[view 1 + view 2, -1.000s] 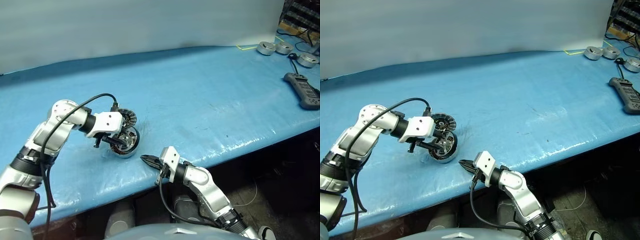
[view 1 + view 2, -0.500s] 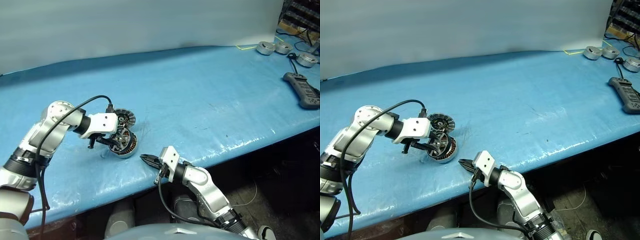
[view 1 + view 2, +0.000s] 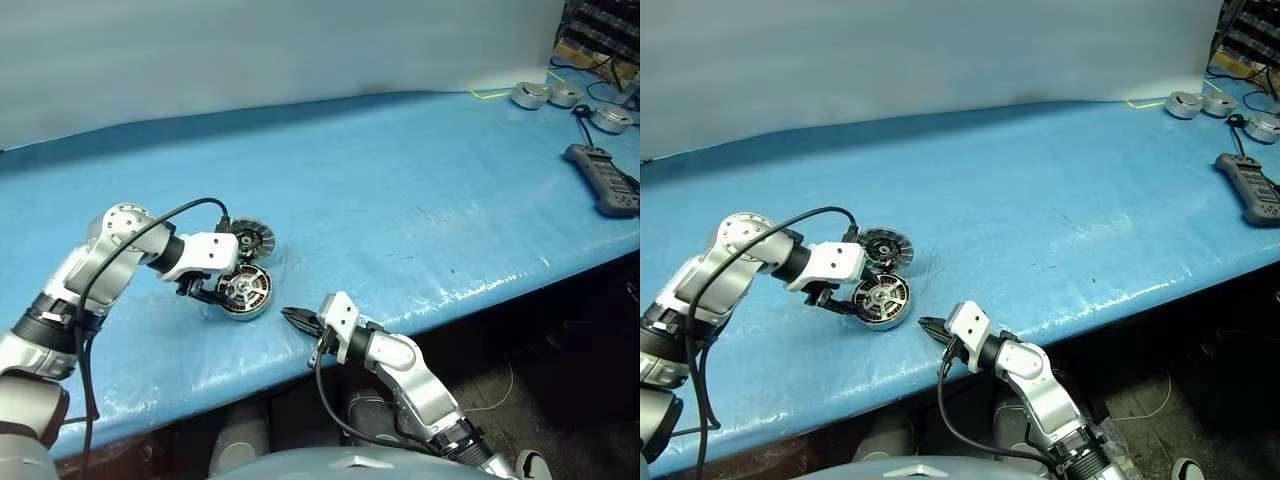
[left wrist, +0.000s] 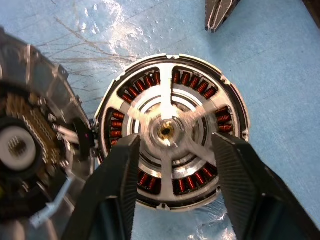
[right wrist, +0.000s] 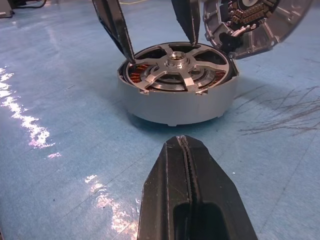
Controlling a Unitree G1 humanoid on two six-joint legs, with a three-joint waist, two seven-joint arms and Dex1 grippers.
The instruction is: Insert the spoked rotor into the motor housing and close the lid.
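Right gripper (image 3: 287, 316) nearest, at the near edge of the blue table (image 3: 420, 190), fingers pressed flat together, holding nothing, tip aimed left-far toward the housing, short gap between them.

Just past it, motor housing (image 3: 244, 293) sits flat on the table, silver-grey cup, copper windings visible inside. Spoked rotor (image 4: 169, 131) lies seated in the housing, silver spokes and hub level with the rim, windings showing between the spokes.

Left gripper (image 4: 172, 165) hangs over the housing from the left, pointing down at it; fingers spread apart, one on each side of the hub, nothing held between them. In the right wrist view the two black fingertips (image 5: 114, 25) stand right at the rotor's top face; contact cannot tell.

Lid (image 3: 251, 239) just beyond the housing on its far side, close against it, tilted with its segmented inner face up and toward the housing; touching or not unclear. Lid is off the housing.

Far right of table: grey handheld controller (image 3: 605, 180), then three silver pucks (image 3: 532, 95) with black cables (image 3: 590, 105) at the far right corner, well apart from the work.
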